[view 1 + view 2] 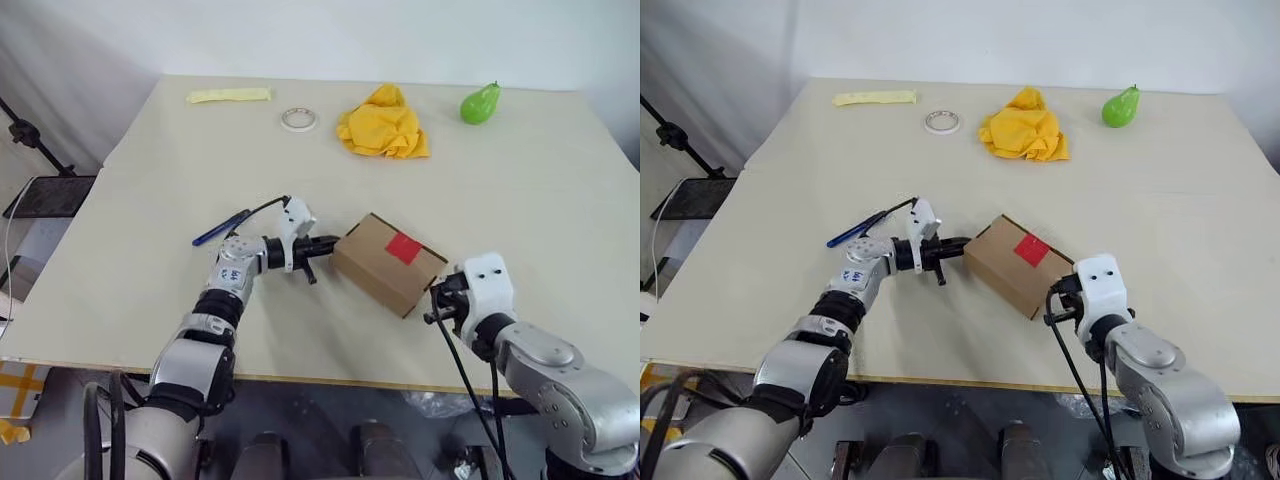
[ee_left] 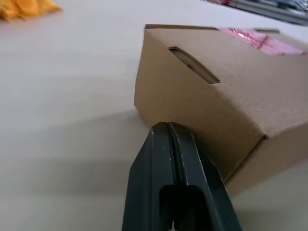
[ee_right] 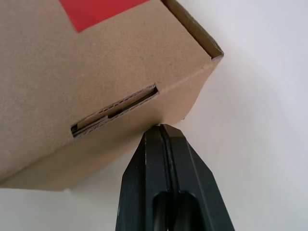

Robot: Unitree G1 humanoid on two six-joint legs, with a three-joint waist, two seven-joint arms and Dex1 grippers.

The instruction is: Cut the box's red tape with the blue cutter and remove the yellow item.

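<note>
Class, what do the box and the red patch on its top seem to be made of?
The box: brown cardboard, matte, judging by its folded edges and die-cut slot. The red patch: probably plastic tape, smooth and flat, faintly shiny from the left wrist view.

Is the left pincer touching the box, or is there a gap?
Touching. In the left wrist view the shut left pincer has its fingertips pressed against the lower end wall of the box, with no gap visible.
</note>
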